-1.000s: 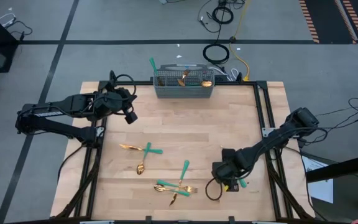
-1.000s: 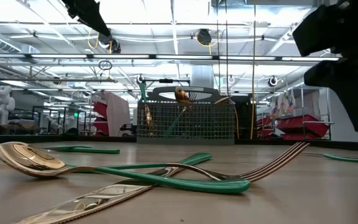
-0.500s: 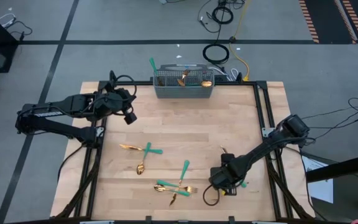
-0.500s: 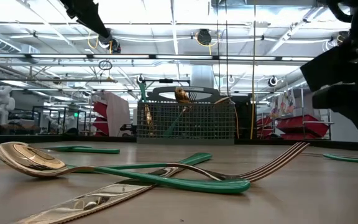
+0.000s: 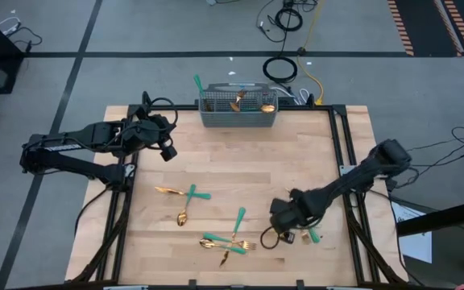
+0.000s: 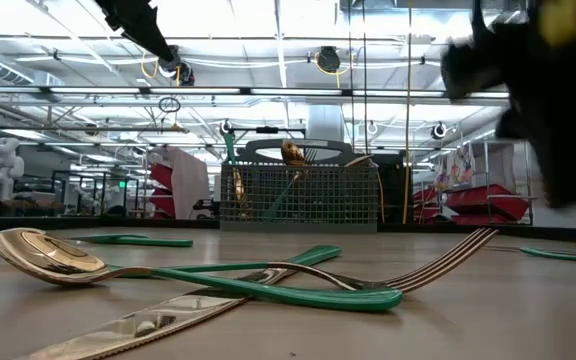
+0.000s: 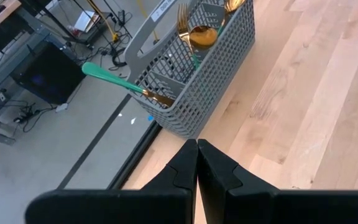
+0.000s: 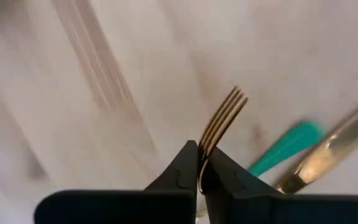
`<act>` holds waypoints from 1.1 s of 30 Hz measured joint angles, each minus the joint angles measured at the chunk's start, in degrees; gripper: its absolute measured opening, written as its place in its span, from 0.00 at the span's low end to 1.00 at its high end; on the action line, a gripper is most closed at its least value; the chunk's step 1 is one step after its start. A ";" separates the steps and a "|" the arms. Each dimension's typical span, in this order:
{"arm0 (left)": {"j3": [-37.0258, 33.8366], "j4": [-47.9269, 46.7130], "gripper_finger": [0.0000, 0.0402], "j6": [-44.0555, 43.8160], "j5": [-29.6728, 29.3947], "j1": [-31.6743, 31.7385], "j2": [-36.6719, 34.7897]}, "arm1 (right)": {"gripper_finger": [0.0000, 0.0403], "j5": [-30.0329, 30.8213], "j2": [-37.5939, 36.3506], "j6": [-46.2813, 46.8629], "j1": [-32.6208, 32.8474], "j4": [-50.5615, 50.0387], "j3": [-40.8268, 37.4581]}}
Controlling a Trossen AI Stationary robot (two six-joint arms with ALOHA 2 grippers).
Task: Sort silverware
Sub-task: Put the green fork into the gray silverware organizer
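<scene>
Right gripper point(image 8: 197, 163): fingers pressed together on a fork point(image 8: 221, 122), whose gold tines stick out past the fingertips above the wooden table point(image 8: 73, 93). A teal handle point(image 8: 284, 147) with a gold blade lies on the wood just beyond the tines. In the high view this gripper point(image 5: 281, 217) sits over the table's near right part, its arm running back toward the right edge.

Left gripper point(image 7: 196, 163): fingers closed against each other, nothing between them. It is stationed over the far left part of the table point(image 5: 240, 153), near the grey mesh basket point(image 7: 210, 74).

Basket, high view point(image 5: 238, 107): stands at the middle of the far edge. It holds several gold-headed pieces standing in its compartments; one teal handle point(image 7: 107, 76) pokes out over its left end, tilted outward.

Loose silverware on the table, high view:
- a spoon point(image 5: 185, 208) and a second piece point(image 5: 171, 192) with crossed teal handles, left of centre;
- a cluster of pieces point(image 5: 228, 240) near the front edge, handles overlapping, just left of the right gripper;
- a short teal handle point(image 5: 314, 236) beside the right gripper on its right.

Low view: a gold knife blade point(image 6: 43, 252) lies closest, with green handles and fork tines point(image 6: 448, 258) crossing behind it; the basket point(image 6: 298, 195) stands at the far edge.
</scene>
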 joint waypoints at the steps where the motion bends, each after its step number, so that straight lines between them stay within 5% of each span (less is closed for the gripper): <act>1: 0.00 0.02 0.04 0.01 0.00 0.00 0.00 | 0.00 2.87 -1.53 1.12 -0.78 -0.03 0.61; 7: 0.00 0.11 0.04 0.00 0.00 0.00 0.00 | 0.00 31.07 -10.89 -1.14 -10.53 4.29 5.36; 11: 0.00 0.23 0.04 -0.01 0.00 0.00 0.01 | 0.00 41.36 -14.16 -19.31 -20.14 26.73 5.68; 16: 0.00 0.28 0.04 0.00 -0.02 -0.02 0.02 | 0.00 32.93 -11.00 -49.03 -31.77 64.48 5.68; 20: 0.00 0.28 0.04 -0.03 -0.07 0.00 0.02 | 0.00 23.08 -6.09 -51.74 -39.65 81.05 5.68; 29: 0.00 0.23 0.04 -0.07 -0.37 0.00 0.02 | 0.00 14.60 11.57 -55.03 -44.16 81.04 19.34; 33: 0.00 0.00 0.04 -0.09 -0.44 0.00 0.02 | 0.00 20.82 18.63 -61.16 -44.16 71.37 30.04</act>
